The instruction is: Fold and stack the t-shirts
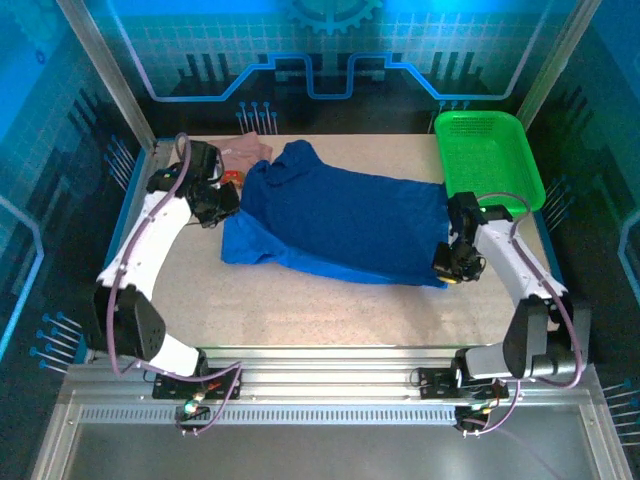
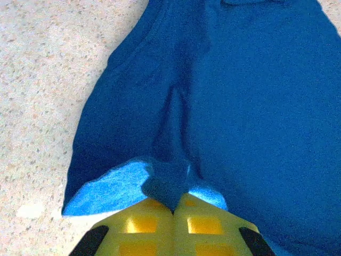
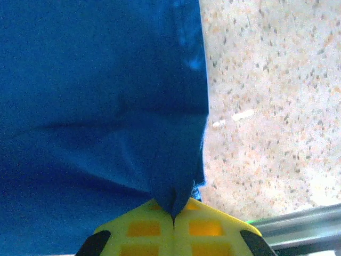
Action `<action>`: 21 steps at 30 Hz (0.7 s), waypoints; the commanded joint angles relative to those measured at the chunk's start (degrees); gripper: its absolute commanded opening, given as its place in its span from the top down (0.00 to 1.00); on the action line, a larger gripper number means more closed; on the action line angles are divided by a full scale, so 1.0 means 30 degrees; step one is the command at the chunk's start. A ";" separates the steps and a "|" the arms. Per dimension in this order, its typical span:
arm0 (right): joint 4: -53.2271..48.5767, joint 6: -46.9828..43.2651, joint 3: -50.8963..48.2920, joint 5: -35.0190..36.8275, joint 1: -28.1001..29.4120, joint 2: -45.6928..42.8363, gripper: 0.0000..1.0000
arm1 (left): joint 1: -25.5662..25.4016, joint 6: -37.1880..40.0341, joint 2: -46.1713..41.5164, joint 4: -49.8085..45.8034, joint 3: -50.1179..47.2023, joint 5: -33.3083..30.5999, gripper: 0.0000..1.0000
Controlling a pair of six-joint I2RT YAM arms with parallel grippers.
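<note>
Blue t-shirt: is spread, rumpled, across the middle of the counter, running from far left to near right. A lighter blue underside is turned up along its near-left edge.

Pink t-shirt: is bunched at the far-left corner of the counter, just beside the blue t-shirt's far end. Whether the two overlap cannot be told.

Left claw: is clenched on the blue t-shirt's left edge. In the left wrist view its yellow fingers are pressed together, with a small fold of cloth pinched at their tips and creases running away from the grip.

Right claw: is clenched on the blue t-shirt's right edge. A pinch of fabric is gathered to a point between its closed yellow tips, and bare speckled counter is seen just to the right of it.

Green basket: is set at the far-right corner of the counter, just beside the blue t-shirt's right end.
</note>
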 commanded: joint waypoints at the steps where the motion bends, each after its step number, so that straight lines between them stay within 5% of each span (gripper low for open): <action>1: 0.0844 -0.0831 0.0993 0.0383 -0.0303 0.1259 0.97 | -0.0056 0.2010 0.1659 0.0645 0.2060 0.0213 1.00; 17: 0.2199 -0.2148 0.4708 0.1242 -0.1150 0.7134 0.92 | -0.0085 0.4145 1.0252 0.0584 0.9530 0.1108 1.00; 21: 0.2461 -0.1980 0.6255 0.1495 -0.1335 0.8709 0.82 | -0.0086 0.3676 1.1994 0.0782 1.1986 0.2223 0.99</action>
